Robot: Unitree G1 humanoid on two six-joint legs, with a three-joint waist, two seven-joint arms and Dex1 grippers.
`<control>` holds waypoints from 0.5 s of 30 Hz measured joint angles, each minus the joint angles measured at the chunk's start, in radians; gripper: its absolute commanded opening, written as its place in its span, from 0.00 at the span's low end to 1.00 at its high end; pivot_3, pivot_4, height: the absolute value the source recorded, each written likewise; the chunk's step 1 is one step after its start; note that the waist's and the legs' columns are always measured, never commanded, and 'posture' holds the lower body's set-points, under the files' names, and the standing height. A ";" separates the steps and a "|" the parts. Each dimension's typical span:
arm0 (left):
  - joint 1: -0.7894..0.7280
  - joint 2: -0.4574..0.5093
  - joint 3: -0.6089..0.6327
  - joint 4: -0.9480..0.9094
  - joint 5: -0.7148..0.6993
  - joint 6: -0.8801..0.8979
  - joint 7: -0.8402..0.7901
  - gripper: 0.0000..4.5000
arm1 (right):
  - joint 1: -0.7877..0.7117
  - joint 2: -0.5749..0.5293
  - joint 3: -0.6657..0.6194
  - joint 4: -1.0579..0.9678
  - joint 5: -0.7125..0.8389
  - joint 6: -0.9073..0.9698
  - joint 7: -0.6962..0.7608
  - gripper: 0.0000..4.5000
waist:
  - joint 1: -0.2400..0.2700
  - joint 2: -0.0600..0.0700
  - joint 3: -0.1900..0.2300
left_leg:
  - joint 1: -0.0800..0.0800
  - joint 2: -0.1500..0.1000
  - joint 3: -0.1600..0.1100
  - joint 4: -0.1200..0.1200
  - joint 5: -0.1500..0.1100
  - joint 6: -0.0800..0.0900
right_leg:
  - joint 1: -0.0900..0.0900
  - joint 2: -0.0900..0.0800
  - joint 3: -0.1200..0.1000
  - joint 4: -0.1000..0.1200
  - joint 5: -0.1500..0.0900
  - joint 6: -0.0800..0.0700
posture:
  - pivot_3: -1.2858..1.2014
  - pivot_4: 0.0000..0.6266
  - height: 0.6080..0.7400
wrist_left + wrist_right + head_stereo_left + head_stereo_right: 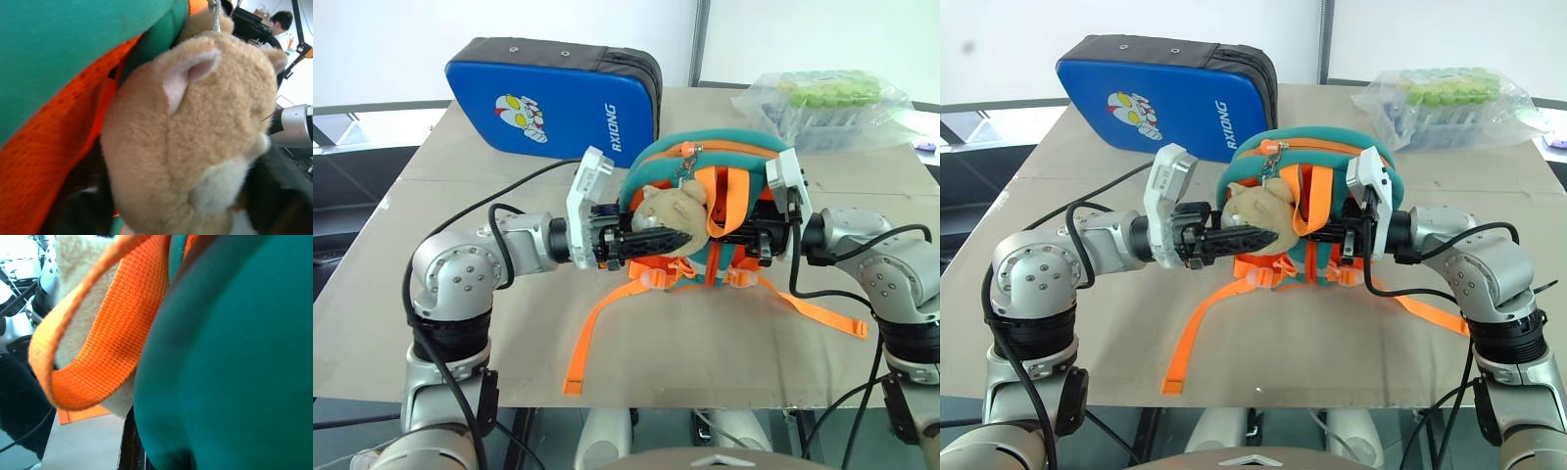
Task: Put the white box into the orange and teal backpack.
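Observation:
The orange and teal backpack stands upright over the middle of the table, its back panel and orange straps facing me. A tan plush toy hangs from its zipper. My left gripper reaches in from the left, level, right under and against the plush toy. My right gripper comes in from the right and is shut on the backpack's side, with teal fabric close before its camera. The white box is out of view.
A large blue cartoon-print pad leans at the back left of the brown table. At the back right lies a clear bag of green-capped tubes. Loose orange straps trail toward the front edge. A person sits in the distance.

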 measured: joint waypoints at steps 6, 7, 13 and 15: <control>0.034 0.053 0.151 0.070 -0.139 0.001 0.017 0.14 | 0.021 0.019 -0.018 -0.015 0.030 0.001 -0.038 0.00 | -0.001 0.000 0.000 | 0.000 0.000 0.000 0.000 0.000 0.000 | 0.000 0.000 0.000 0.000 0.000 0.000 | 0.52 0.24 1.00; 0.042 0.053 0.183 0.104 -0.174 0.001 0.037 0.14 | 0.021 0.028 -0.022 -0.015 0.040 0.001 -0.048 0.00 | 0.000 0.000 0.000 | 0.000 0.000 0.000 0.000 0.000 0.000 | 0.000 0.000 0.000 0.000 0.000 0.000 | 0.52 0.24 1.00; 0.101 0.052 0.306 0.291 -0.200 -0.040 0.199 0.12 | 0.004 0.100 -0.110 0.022 0.101 0.000 -0.158 0.00 | -0.003 0.000 0.000 | 0.001 0.000 0.001 0.000 0.000 0.000 | 0.000 0.000 0.001 0.000 0.000 0.000 | 0.52 0.24 1.00; 0.163 0.037 0.306 0.315 -0.158 -0.059 0.230 0.12 | -0.005 0.114 -0.143 0.040 0.119 -0.001 -0.200 0.00 | -0.002 0.000 0.000 | 0.000 0.000 0.001 -0.001 0.000 0.000 | 0.000 -0.001 0.001 0.000 0.000 0.000 | 0.52 0.24 1.00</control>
